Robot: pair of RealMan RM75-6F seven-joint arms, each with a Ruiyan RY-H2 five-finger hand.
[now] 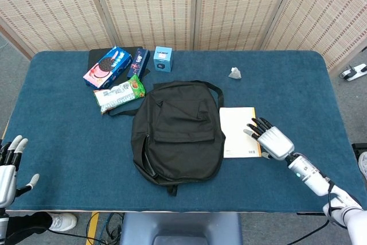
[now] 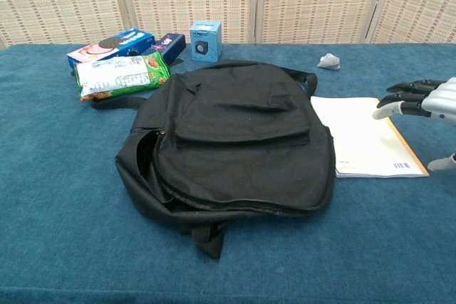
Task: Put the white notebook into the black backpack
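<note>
Reach step: my right robot hand (image 1: 268, 139) hovers empty, fingers apart, at the white notebook (image 1: 238, 131) — seemingly not touching; next I must grip it beside the black backpack (image 1: 176, 130).

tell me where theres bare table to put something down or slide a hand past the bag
Bare cloth runs along the near edge in front of the black backpack, between the left hand and the right hand. More lies at the far right past the crumpled scrap. It is crowded far left: cookie box, snack bag, blue box. The white notebook lies against the backpack's right.
</note>
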